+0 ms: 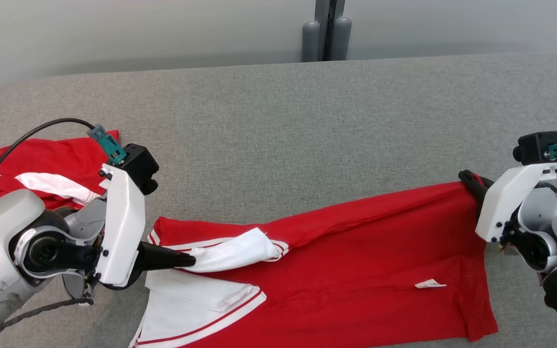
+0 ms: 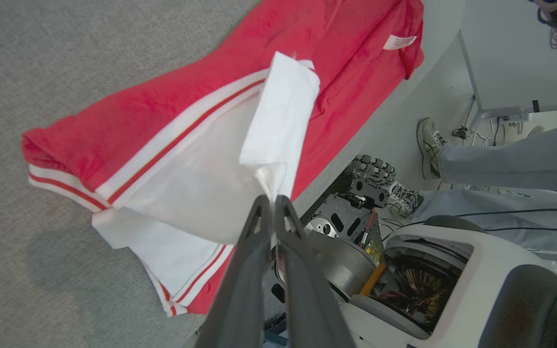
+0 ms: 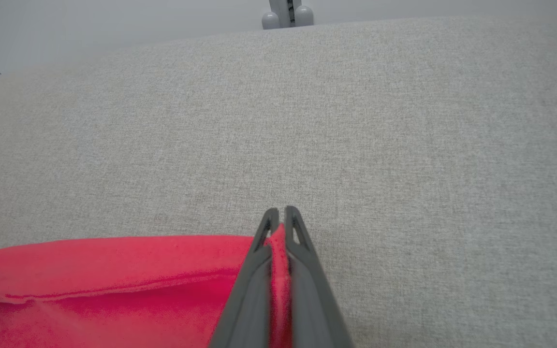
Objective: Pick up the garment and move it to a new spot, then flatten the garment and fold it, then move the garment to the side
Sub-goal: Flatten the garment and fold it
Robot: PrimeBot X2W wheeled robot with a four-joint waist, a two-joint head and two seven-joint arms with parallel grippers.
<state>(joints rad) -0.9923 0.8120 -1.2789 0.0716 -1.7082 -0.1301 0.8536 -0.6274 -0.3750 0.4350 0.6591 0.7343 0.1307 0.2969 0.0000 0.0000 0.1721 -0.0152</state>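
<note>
A red garment (image 1: 356,270) with white sleeves and red-striped white trim lies spread along the near edge of the grey table (image 1: 278,130). My left gripper (image 1: 189,260) is shut on a white sleeve (image 2: 278,125) at the garment's left end and holds it lifted above the cloth. My right gripper (image 1: 467,180) is shut on the garment's far right corner (image 3: 278,251), red cloth pinched between its fingers (image 3: 302,241). A small white label (image 1: 431,283) shows on the red fabric near the right hem.
A second red and white garment (image 1: 41,169) lies crumpled at the table's left, behind my left arm. A grey post (image 1: 326,31) stands behind the far edge. A person's legs and shoes (image 2: 428,145) are on the floor beside my base.
</note>
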